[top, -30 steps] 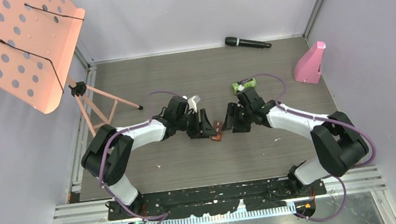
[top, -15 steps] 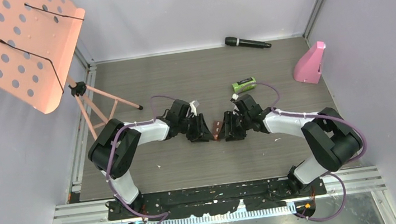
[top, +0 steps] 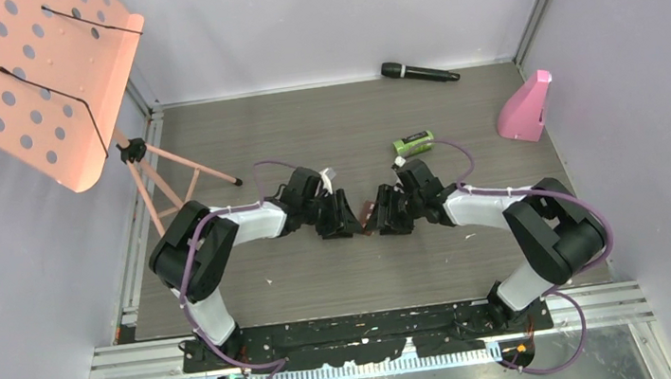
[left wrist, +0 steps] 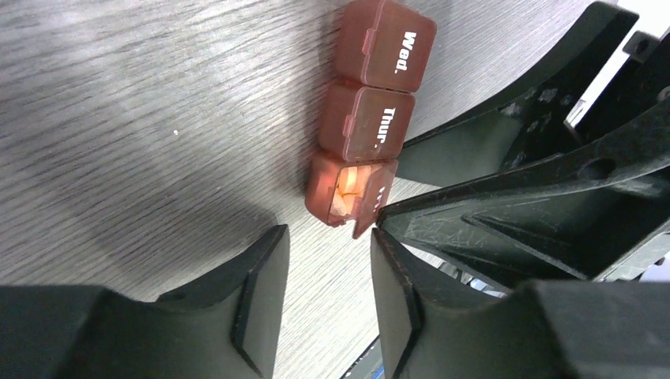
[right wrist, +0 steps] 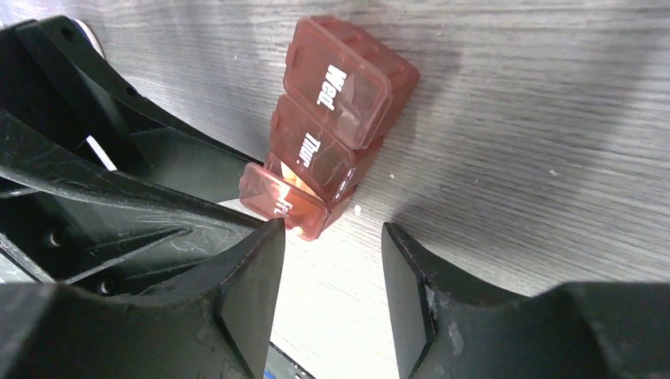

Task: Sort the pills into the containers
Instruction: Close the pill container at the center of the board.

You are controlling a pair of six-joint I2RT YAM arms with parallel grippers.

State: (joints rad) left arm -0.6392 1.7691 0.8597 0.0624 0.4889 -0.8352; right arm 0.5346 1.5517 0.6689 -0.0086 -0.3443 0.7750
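facing each other at centre of surface (top: 239, 134), both tools low beside brown pill case (left wrist: 371, 118). left tool (left wrist: 328, 237): fingers apart, nothing between, tips just beside case's open end. right tool (right wrist: 332, 229): fingers apart too, gripping nothing. case flat on surface; wed. and thur. lids closed, end lid ajar, orange pills inside. green-lidded bottle (top: 413, 144) on its side, just far of right tool.

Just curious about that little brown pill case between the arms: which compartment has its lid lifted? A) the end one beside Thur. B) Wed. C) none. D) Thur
A: the end compartment stands ajar with pills showing; the Wed. lid and Thur. lid lie shut.
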